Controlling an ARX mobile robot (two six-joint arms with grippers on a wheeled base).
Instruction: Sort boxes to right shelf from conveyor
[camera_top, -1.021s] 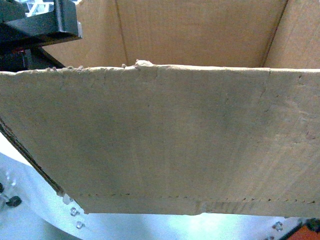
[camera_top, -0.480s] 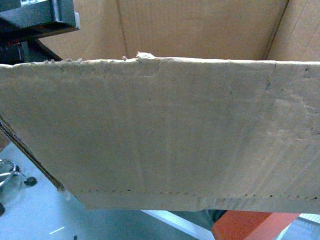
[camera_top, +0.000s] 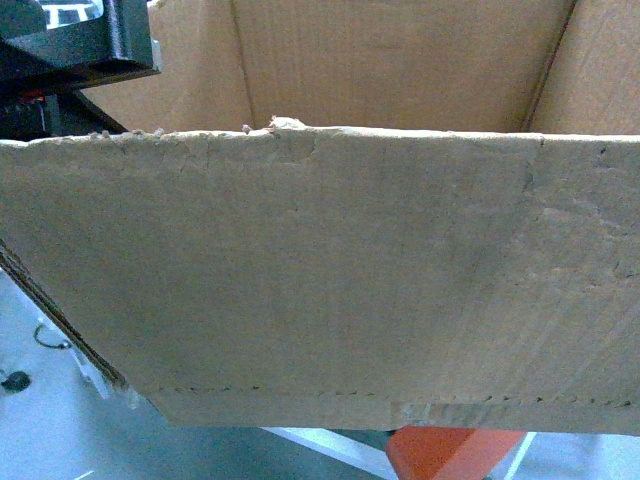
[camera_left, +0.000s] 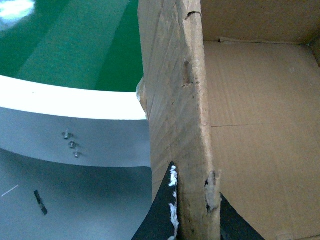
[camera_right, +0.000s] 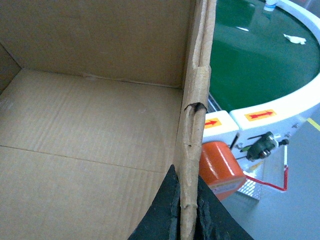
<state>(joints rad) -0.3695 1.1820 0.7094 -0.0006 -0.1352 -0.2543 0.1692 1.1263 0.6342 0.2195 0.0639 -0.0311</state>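
Carton fills the head view
The carton (camera_top: 330, 270) runs past both side edges; each hand (camera_left: 192, 220) (camera_right: 187, 215) is cropped at its frame's bottom.

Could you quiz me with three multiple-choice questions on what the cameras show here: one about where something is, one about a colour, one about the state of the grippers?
1. Where does the left gripper sit?
A. astride a side wall of the carton
B. flat on the belt
C. under the carton's floor

2. What colour is the conveyor surface?
A. blue
B. grey
C. green

3. What is the right gripper doing?
A. hanging open in the air
B. shut on a carton wall
C. pressing an orange part

Answers:
1 A, one dark finger shows each side of the wall's edge.
2 C, both wrist views show glossy green with a white rim.
3 B, its fingers pinch the cardboard edge.
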